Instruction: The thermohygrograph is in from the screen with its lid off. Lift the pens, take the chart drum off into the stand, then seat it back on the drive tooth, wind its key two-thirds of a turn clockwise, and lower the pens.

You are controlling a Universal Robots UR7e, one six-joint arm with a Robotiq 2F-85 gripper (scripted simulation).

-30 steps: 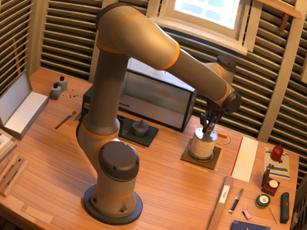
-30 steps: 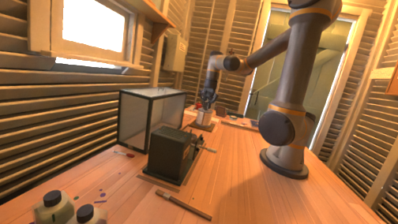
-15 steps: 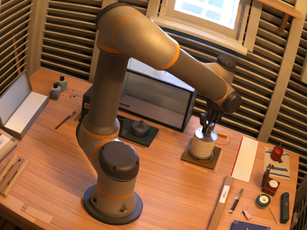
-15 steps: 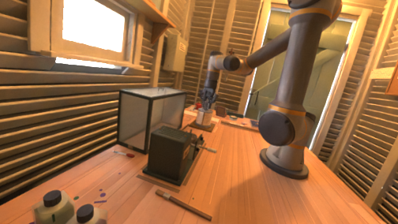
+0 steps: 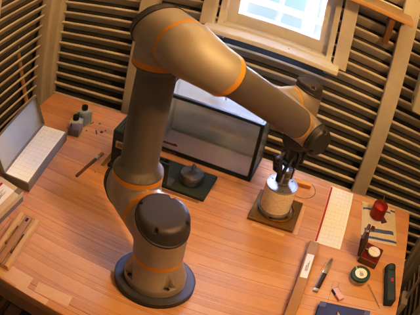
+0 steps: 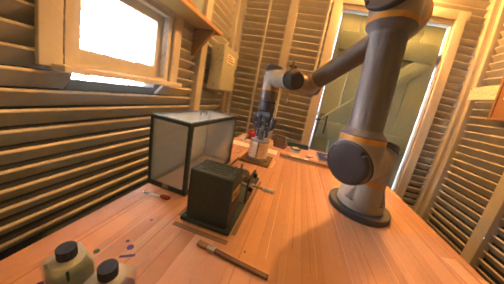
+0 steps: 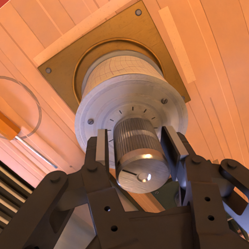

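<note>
The chart drum (image 5: 277, 200) (image 7: 125, 81) stands upright in the brown square stand (image 5: 275, 212) (image 7: 116, 46) on the right of the bench. It is a pale cylinder wrapped in gridded chart paper. A ribbed metal knob (image 7: 139, 153) rises from its top. My gripper (image 5: 284, 173) (image 6: 262, 131) (image 7: 137, 148) is straight above the drum with its fingers around the knob. It is open and holds nothing. The thermohygrograph base (image 5: 188, 179) (image 6: 216, 196) sits left of the stand, near the arm, with its drive hub (image 5: 191, 174) bare.
The glass lid case (image 5: 213, 135) (image 6: 186, 147) stands behind the instrument. A chart sheet (image 5: 335, 217), a red bottle (image 5: 378, 209), small tools and a knife (image 5: 323, 274) lie to the right. Ink bottles (image 5: 80, 119) and an open box (image 5: 27, 149) are on the far left.
</note>
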